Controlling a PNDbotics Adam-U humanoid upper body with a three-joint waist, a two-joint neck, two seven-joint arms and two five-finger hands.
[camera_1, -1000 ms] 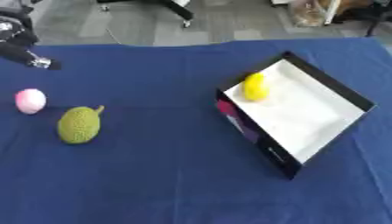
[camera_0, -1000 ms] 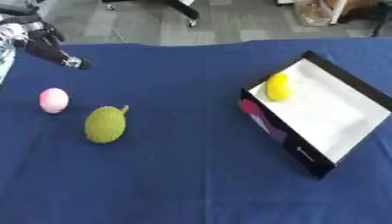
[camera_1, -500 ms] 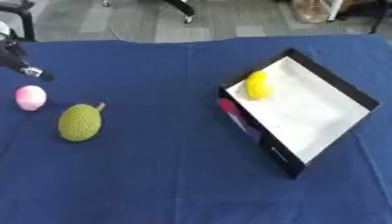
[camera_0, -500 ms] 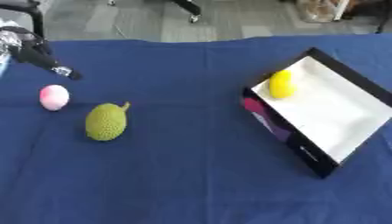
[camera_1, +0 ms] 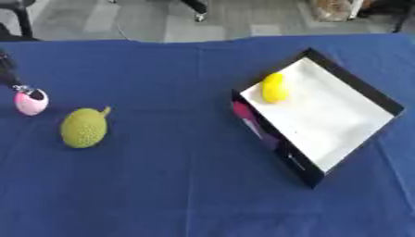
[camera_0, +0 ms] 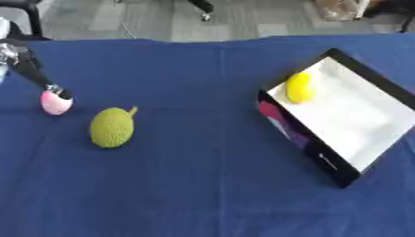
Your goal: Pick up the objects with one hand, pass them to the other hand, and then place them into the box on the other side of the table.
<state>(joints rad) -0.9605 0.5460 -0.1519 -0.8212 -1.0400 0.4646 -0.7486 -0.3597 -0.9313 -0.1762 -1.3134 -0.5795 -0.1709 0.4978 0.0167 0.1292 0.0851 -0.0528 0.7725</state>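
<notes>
1. Pink ball (camera_0: 56,102): small, round, smooth. My guess is light and rigid, and it could roll if nudged sideways. Best hold is fingers on opposite sides across the widest part, coming from above.
2. It sits on the tabletop (camera_0: 203,185) at the far left, well apart from the box.
3. Left hand (camera_0: 31,69): only dark fingers show, reaching down from the upper left edge. The fingertip is at the ball's top edge and looks like it touches, but contact isn't certain. The fingers look straight, not curled round the ball, so no grasp yet.
4. Right hand: not in view.
5. Green fruit (camera_0: 111,127): bumpy oval with a short stem, lying just right of and nearer than the ball, not touching it. The textured skin should grip better than the ball. It's bigger, so it needs a wider span across the middle.
6. Box (camera_0: 381,83): black rim, white inside, on the right side and set askew. A yellow fruit (camera_0: 298,86) already lies in its far left corner.
7. Judgement: the pick on the ball is just starting; the handover and the drop are still to come.
</notes>
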